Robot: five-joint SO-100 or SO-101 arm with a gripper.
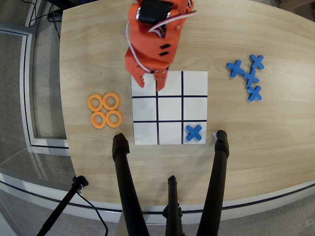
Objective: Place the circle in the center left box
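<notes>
Arm moving over the top of the grid, rings untouched.

From the overhead view I see my gripper (151, 79) hanging above the upper-left cells of the grid sheet (197, 78), its orange fingers pointing down with nothing between them; they look nearly closed, though I cannot tell for sure from this angle. The circle (111, 101) I judge I will fetch sits in a tight cluster of four orange rings on the bare table (256, 142), left of the sheet, laid out as a ready supply. The center right box (195, 108) is empty, just above the blue X (194, 132) in the bottom-right cell. Spare blue X pieces (248, 76) lie heaped at the right.
</notes>
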